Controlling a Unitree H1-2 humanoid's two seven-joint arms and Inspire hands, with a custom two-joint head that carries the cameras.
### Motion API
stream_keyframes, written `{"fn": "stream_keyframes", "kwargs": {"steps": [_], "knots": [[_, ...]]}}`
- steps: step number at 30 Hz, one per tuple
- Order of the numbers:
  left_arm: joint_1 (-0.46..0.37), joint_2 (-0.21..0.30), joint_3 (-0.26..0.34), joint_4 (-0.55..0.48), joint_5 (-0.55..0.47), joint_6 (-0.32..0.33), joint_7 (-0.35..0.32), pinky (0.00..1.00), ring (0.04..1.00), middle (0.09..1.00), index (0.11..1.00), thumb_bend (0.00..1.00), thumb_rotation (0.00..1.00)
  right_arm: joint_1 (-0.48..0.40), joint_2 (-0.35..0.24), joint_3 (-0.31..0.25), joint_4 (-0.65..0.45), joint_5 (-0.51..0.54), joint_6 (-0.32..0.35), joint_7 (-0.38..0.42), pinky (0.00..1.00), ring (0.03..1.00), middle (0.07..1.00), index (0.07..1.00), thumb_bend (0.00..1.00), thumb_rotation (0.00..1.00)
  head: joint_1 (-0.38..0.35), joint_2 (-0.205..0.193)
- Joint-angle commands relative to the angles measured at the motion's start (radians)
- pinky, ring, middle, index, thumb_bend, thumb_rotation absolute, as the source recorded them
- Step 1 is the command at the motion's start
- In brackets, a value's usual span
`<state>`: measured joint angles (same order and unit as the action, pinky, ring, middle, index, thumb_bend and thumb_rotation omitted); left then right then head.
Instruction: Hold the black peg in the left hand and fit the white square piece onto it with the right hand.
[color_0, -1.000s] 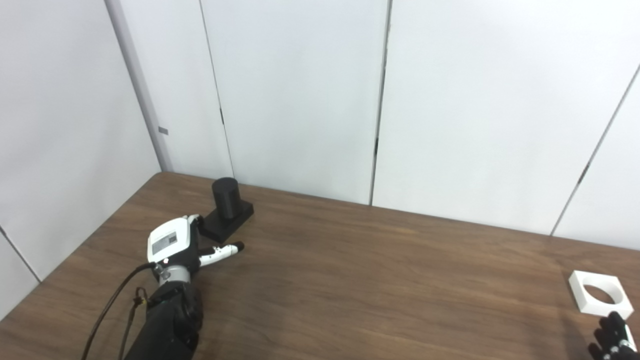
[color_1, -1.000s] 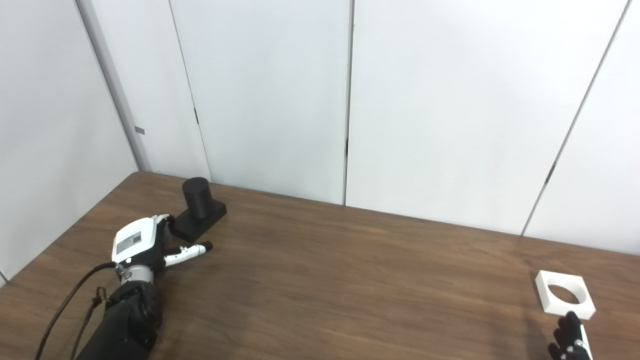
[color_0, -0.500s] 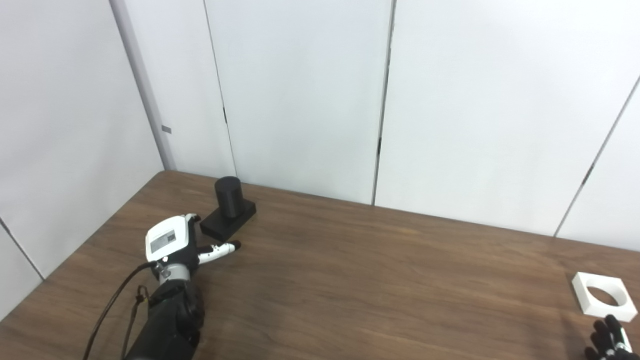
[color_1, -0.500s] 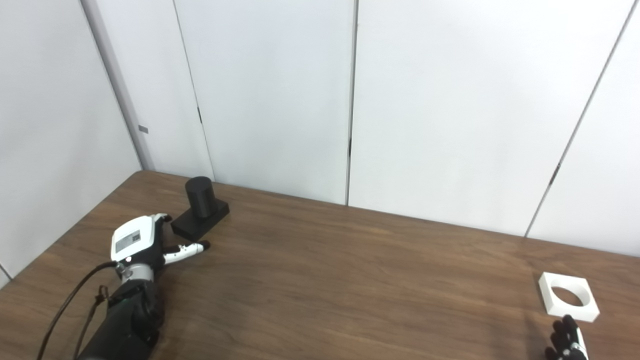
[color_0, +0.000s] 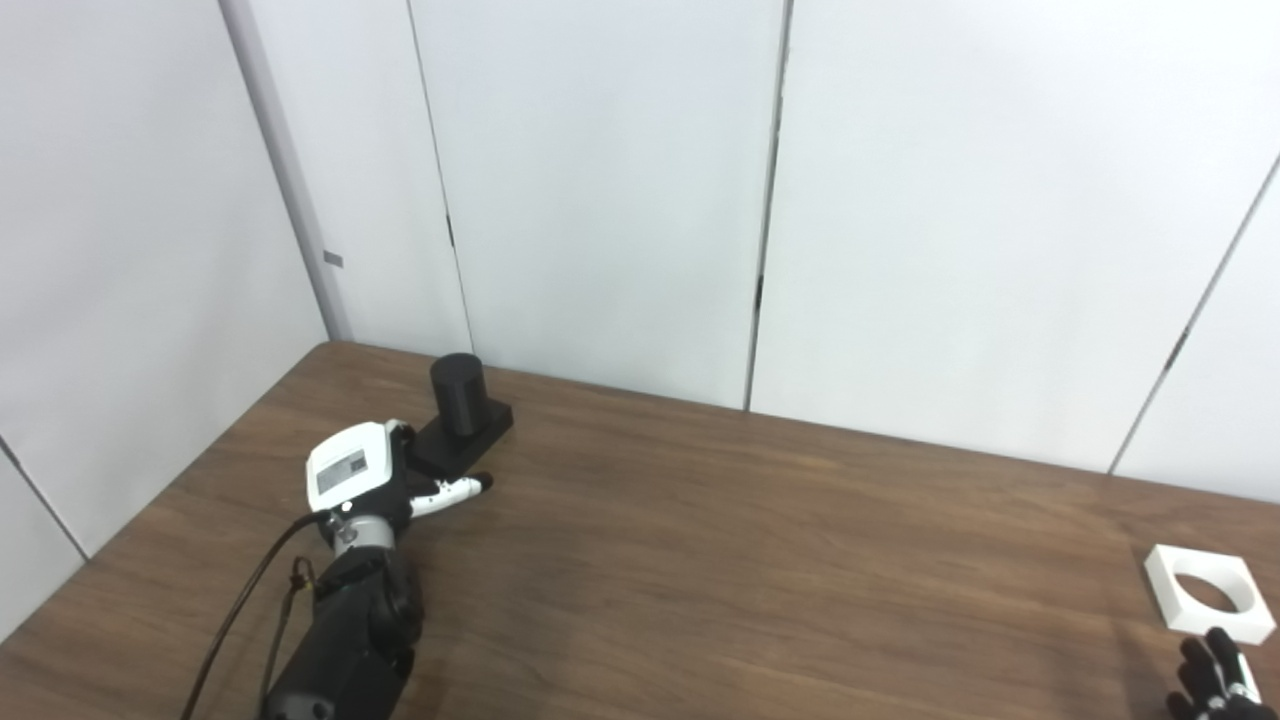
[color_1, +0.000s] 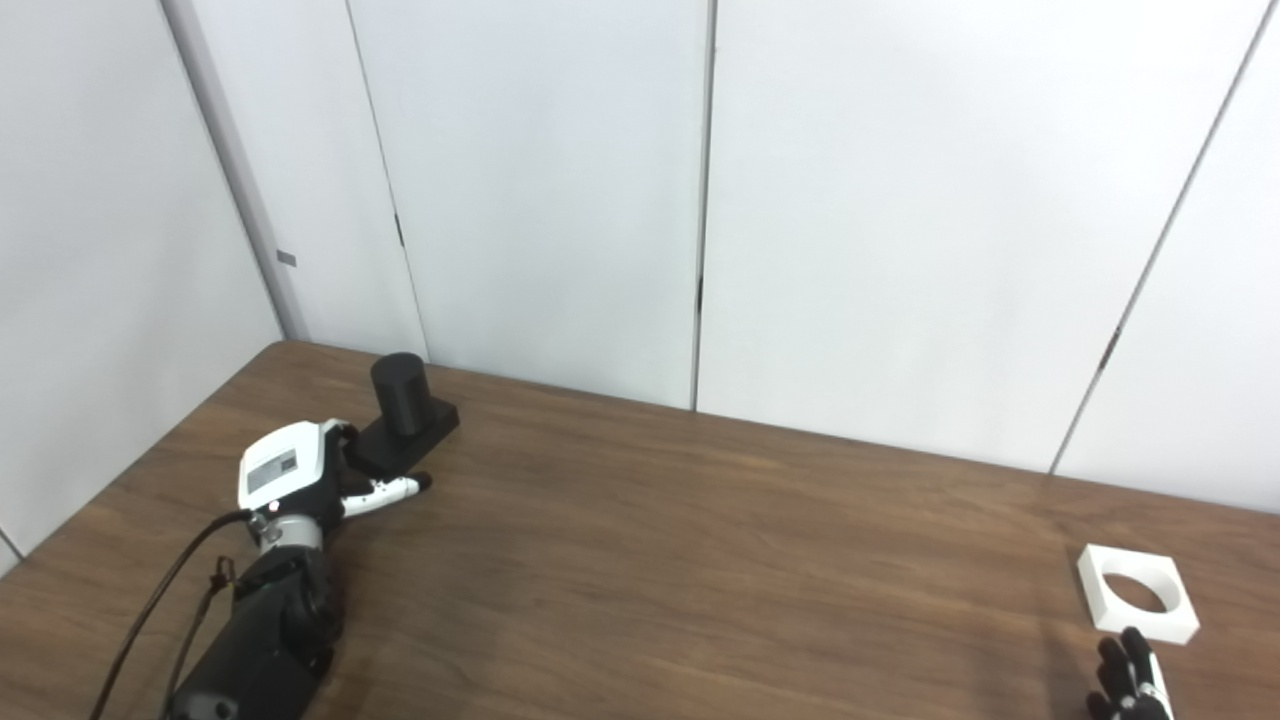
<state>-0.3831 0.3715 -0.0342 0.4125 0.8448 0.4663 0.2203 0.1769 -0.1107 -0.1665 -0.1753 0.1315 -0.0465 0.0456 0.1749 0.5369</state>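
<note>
Peg (color_0: 457, 393) stands upright on its black base at the far left, rigid, probably light; left hand (color_0: 372, 478) beside it, fingers apart; grip the base; white square piece (color_0: 1208, 591) far right, right hand's (color_1: 1130, 675) fingers unclear

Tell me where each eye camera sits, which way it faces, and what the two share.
Left eye view: on the head, looking down across the table to the wall; left hand at the black peg, right hand low.
Right eye view: beside it, same aim, the scene lying further left in the picture.
Shared: both hands, peg, white square piece.
</note>
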Motion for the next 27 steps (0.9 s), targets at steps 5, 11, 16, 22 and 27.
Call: {"fn": "stream_keyframes", "kwargs": {"steps": [5,11,16,22,27], "knots": [[-0.072,0.030,0.003,0.008,0.002,0.003,0.021,0.89,0.888,0.873,0.793,0.95,0.66,0.081,0.022,0.009,-0.049,0.000,-0.014,-0.004,1.00,1.000,0.971,1.000,0.55,1.00,-0.001,0.001],[-0.085,0.032,-0.005,0.033,-0.009,0.002,0.038,0.89,0.887,0.868,0.790,0.94,0.63,0.084,0.023,0.009,-0.056,0.000,-0.008,-0.006,1.00,1.000,0.974,1.000,0.54,1.00,-0.001,0.003],[-0.094,0.033,-0.004,0.049,-0.010,0.002,0.045,0.88,0.882,0.851,0.728,0.92,0.58,0.084,0.025,0.008,-0.059,0.002,-0.003,-0.009,1.00,1.000,0.973,1.000,0.54,1.00,0.000,0.006],[-0.093,0.043,-0.017,0.054,-0.001,-0.001,0.063,0.80,0.840,0.802,0.599,0.84,0.45,0.085,0.025,0.009,-0.067,-0.002,0.004,-0.011,1.00,1.000,0.971,1.000,0.52,1.00,0.000,0.008],[-0.087,0.043,-0.008,0.066,-0.054,-0.051,0.122,0.76,0.790,0.733,0.493,0.78,0.29,0.086,0.023,0.011,-0.068,-0.012,0.010,-0.016,1.00,1.000,0.971,1.000,0.51,1.00,0.001,0.009]]}}
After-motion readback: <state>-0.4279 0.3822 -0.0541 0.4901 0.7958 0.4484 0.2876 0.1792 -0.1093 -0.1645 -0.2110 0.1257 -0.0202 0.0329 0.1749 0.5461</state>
